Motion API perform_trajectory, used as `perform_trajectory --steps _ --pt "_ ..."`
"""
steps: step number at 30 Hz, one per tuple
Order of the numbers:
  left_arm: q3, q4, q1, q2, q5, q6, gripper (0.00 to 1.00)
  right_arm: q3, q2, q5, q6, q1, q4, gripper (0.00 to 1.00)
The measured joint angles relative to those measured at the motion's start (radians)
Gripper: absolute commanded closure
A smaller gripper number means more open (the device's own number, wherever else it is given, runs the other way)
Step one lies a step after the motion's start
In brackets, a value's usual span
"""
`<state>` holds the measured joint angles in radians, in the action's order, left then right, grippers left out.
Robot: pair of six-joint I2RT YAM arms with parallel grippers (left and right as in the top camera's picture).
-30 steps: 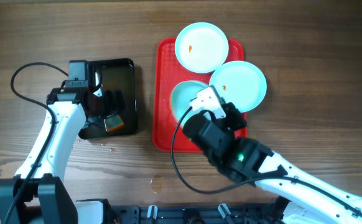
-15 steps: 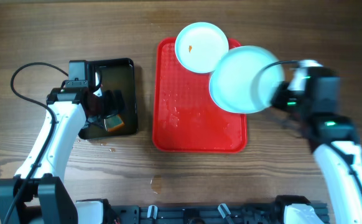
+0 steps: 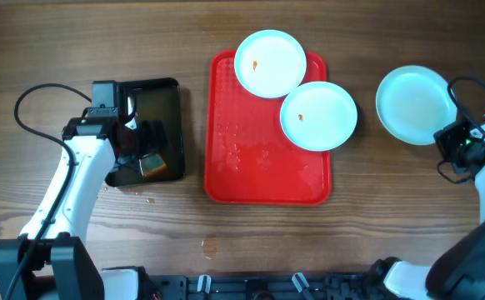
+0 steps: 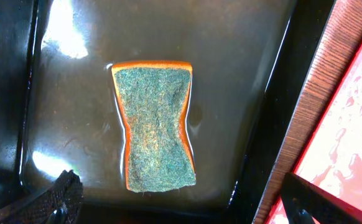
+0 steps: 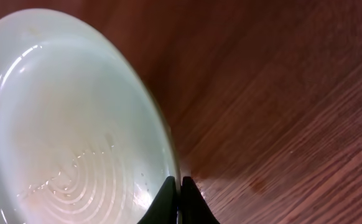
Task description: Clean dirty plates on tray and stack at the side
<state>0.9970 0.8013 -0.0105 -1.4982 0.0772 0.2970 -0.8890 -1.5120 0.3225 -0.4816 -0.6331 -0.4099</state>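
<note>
Two pale plates with orange smears rest on the red tray: one at its far edge, one overlapping its right edge. A third, smear-free plate is off to the right of the tray; it fills the left half of the right wrist view. My right gripper is shut on this plate's rim and shows at the plate's lower right in the overhead view. My left gripper is open above the black tray, with the green-topped sponge lying between and beyond its fingers.
The black tray holds dark liquid and the sponge, left of the red tray. Water drops lie on the red tray. A cable loops at the far left. A dark rail runs along the table's near edge.
My right arm has carried the third plate from the red tray's middle out to the right of the tray. The left arm has not moved.
</note>
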Motion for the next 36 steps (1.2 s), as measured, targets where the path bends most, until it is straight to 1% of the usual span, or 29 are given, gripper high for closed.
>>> perform_trajectory --steps 1,3,4,7,11,13,18,20,21,25,26,28,29,33,35,36 --pt "0.000 0.000 0.000 0.000 0.000 0.000 0.00 0.000 -0.024 -0.012 -0.005 0.000 0.016 0.90" --pt "0.000 0.000 0.000 0.000 0.000 0.000 0.00 0.000 -0.052 -0.028 -0.014 0.000 0.035 0.65" --pt "0.000 0.000 0.000 0.000 0.000 0.000 0.00 0.000 -0.058 -0.032 -0.014 0.000 0.047 0.59" --pt "0.000 0.000 0.000 0.000 0.000 0.000 0.00 -0.003 -0.057 -0.008 0.001 -0.001 0.072 0.51" --pt "0.000 0.000 0.000 0.000 0.000 0.000 0.00 -0.003 -0.032 0.071 0.051 0.009 0.066 0.50" --pt "0.000 0.000 0.000 0.000 0.000 0.000 0.00 -0.005 0.002 0.108 0.087 0.036 0.024 0.50" --pt "0.000 -0.004 0.000 0.000 0.000 0.000 0.00 -0.015 0.100 0.150 0.213 0.228 -0.158 0.47" --pt "0.000 -0.012 0.000 0.000 0.003 0.000 0.00 -0.017 0.106 0.124 0.247 0.327 -0.203 0.42" --pt "0.000 -0.010 0.000 0.000 0.010 0.000 0.00 -0.016 0.104 0.085 0.261 0.386 -0.208 0.42" --pt "0.001 0.039 0.000 0.000 0.088 0.000 0.00 -0.014 0.074 -0.079 0.291 0.537 -0.132 0.41" --pt "0.001 0.046 0.000 0.000 0.112 0.000 0.00 -0.014 0.060 -0.113 0.295 0.554 -0.098 0.43" --pt "0.001 0.058 0.000 0.000 0.138 0.000 0.00 -0.012 0.022 -0.178 0.303 0.575 -0.013 0.53" --pt "0.001 0.064 0.000 0.001 0.145 0.000 0.00 -0.012 0.000 -0.206 0.305 0.577 0.032 0.56" --pt "0.001 0.074 0.000 0.001 0.169 0.000 0.00 -0.011 -0.064 -0.256 0.316 0.577 0.114 0.57" --pt "0.001 0.074 0.000 0.001 0.176 0.000 0.00 -0.011 -0.101 -0.253 0.325 0.578 0.147 0.62" --pt "0.001 0.074 0.000 0.001 0.177 0.000 0.00 -0.011 -0.115 -0.251 0.328 0.577 0.152 0.68"
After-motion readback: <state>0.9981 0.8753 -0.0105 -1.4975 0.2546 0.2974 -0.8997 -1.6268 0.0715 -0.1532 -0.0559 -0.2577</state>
